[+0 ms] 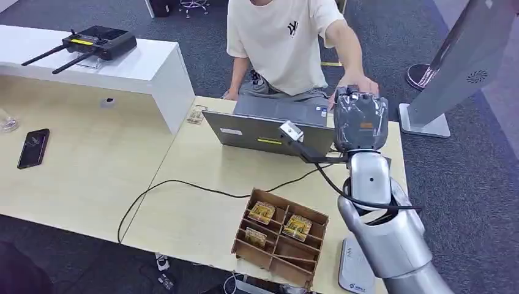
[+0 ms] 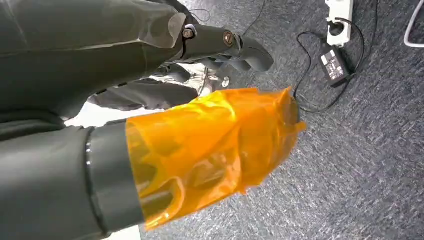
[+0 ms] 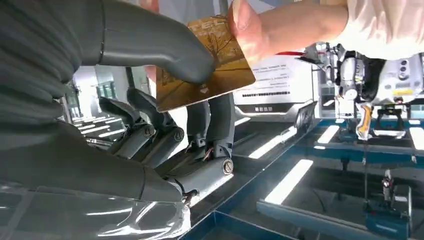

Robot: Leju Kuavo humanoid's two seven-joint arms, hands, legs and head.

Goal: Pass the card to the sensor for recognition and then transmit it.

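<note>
While the right hand (image 3: 165,100) pinches a gold card (image 3: 207,67), a person's hand (image 3: 260,30) grips its far edge; the left hand (image 2: 210,145), wrapped in orange film, cannot be read.

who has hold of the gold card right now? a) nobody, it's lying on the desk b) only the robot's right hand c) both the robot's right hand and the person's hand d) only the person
c: in the right wrist view the gold card sits under the thumb of the right hand, while the person's hand pinches its far corner.
</note>
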